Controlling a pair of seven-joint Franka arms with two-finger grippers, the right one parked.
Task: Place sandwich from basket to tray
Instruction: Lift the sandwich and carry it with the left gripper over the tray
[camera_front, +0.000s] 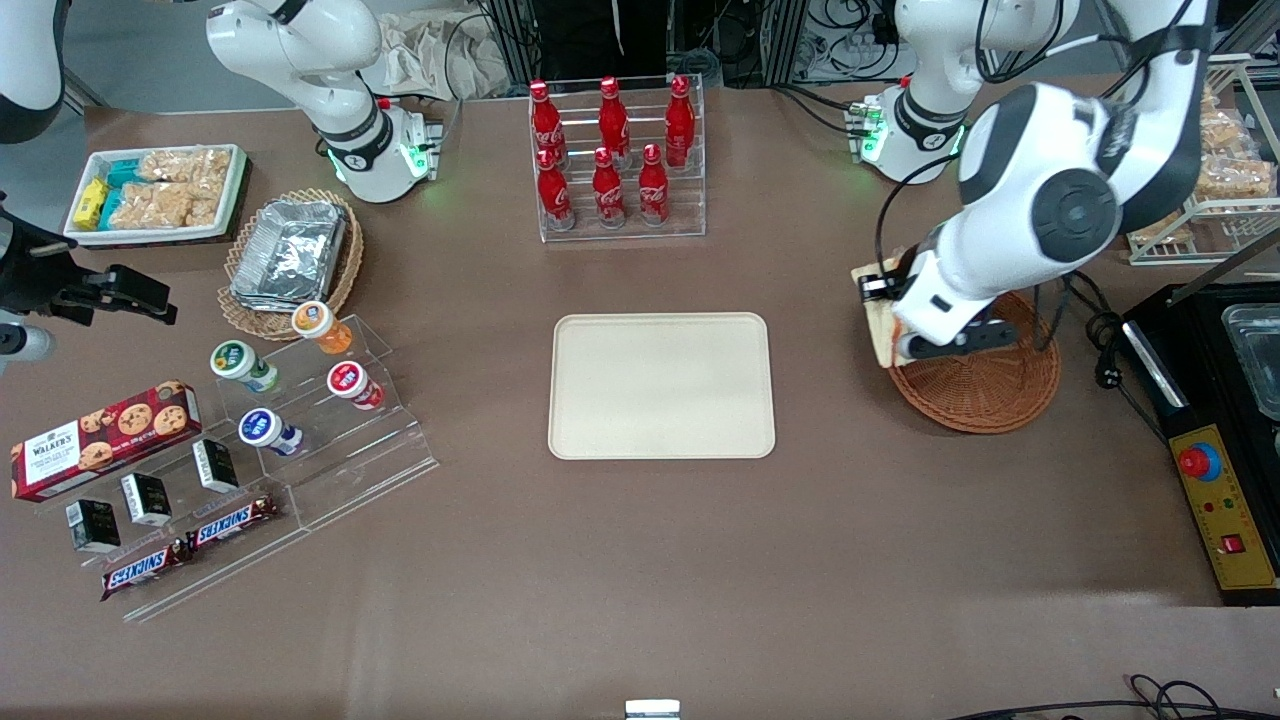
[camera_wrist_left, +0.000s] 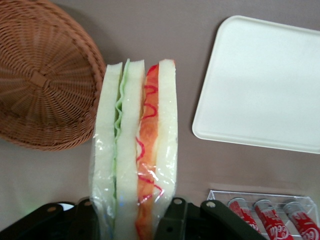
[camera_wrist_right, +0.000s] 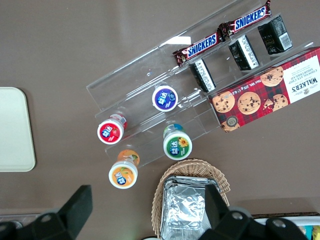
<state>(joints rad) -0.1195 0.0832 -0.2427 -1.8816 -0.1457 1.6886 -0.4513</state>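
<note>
My left gripper (camera_front: 883, 322) is shut on the sandwich (camera_wrist_left: 135, 145), a plastic-wrapped wedge of white bread with green and red-orange filling. It holds it in the air at the rim of the reddish-brown wicker basket (camera_front: 985, 385), on the side toward the tray. The sandwich shows as a pale slab at the gripper in the front view (camera_front: 879, 325). The basket (camera_wrist_left: 42, 75) looks empty in the left wrist view. The cream-beige tray (camera_front: 661, 386) lies flat at the table's middle, bare; it also shows in the left wrist view (camera_wrist_left: 265, 80).
A clear rack of red cola bottles (camera_front: 612, 155) stands farther from the front camera than the tray. A black appliance with a control panel (camera_front: 1210, 430) sits at the working arm's end. Yogurt cups, Snickers bars and a pale wicker basket with foil containers (camera_front: 290, 255) lie toward the parked arm's end.
</note>
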